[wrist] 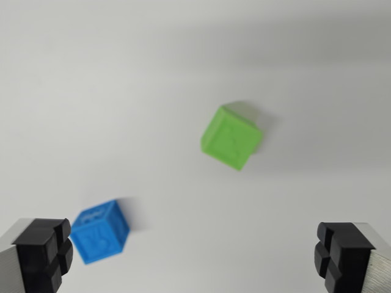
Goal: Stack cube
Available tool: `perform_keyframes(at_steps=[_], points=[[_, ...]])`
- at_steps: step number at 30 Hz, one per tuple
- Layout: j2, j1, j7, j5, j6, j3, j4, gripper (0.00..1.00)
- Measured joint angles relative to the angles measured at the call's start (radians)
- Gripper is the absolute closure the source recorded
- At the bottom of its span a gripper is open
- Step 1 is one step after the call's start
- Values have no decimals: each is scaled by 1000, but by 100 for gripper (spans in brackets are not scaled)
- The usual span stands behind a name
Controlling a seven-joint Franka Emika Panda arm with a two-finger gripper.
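A: Is the picture bright?

B: Yes. The plain white table top (122, 91) is lit soft and even, with no shiny glare. It turns a bit grey toward twelve o'clock.

A: Is it sharp?

B: No, it is all a little fuzzy. The small green plastic cube (231, 137) has smeared edges, and the mark on its face is hard to read. The small blue plastic cube (99, 231) is blurry too.

A: Any shadows?

B: Each cube has a faint grey shadow toward one o'clock. The black rubber finger pads (43, 253) at seven and five o'clock look dark and soft-edged.
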Motion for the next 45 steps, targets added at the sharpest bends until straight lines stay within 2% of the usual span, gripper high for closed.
perform_keyframes(at_steps=[23, 33, 45], points=[[-2, 3, 0, 0, 11, 1, -17, 0], [-12, 10, -5, 0, 44, 4, -60, 0], [-28, 22, -15, 0, 101, 11, -133, 0]])
